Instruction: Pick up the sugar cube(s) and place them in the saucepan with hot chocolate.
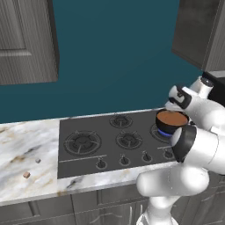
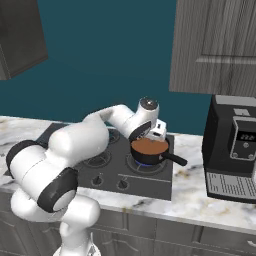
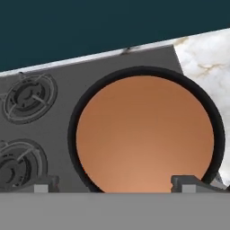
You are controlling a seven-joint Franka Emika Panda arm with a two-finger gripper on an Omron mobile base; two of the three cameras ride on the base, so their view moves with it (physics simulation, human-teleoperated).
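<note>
Two sugar cubes on the marble counter (image 1: 17, 145), left of the stove (image 1: 110, 140): grey cube (image 1: 38, 161), brown cube (image 1: 27, 175), well apart from the gripper (image 3: 115, 183). Bare counter around them. Saucepan (image 2: 149, 150) on the right burner; jaws wide, empty, directly above its brown liquid.

Black stove (image 1: 110, 140) on marble counter (image 1: 26, 149), coffee machine (image 2: 232, 150) beside

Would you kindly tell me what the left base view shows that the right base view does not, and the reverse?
Left base view alone: two sugar cubes on the marble counter left of the stove, one greyish-white, one reddish-brown.

Right base view alone: a clear view of the black coffee machine and the saucepan's handle.

Both: the stove, the saucepan of hot chocolate over a blue flame, and the arm.
</note>
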